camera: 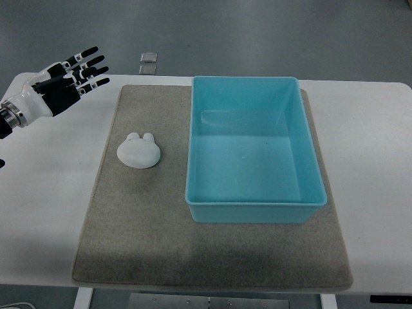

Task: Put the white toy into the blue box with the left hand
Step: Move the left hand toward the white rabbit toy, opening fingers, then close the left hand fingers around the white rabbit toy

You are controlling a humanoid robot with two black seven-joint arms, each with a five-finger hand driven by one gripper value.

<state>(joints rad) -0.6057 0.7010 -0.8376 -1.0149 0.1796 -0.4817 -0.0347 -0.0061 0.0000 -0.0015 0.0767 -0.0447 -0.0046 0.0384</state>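
Observation:
A white toy shaped like a round animal head with two small ears lies on the grey mat, left of the blue box. The box is a rectangular light-blue tub with nothing inside it. My left hand hovers over the table's far left corner, up and to the left of the toy and well apart from it. Its black and white fingers are stretched out and hold nothing.
The mat covers the middle of the white table. Two small clear squares lie on the floor beyond the table's far edge.

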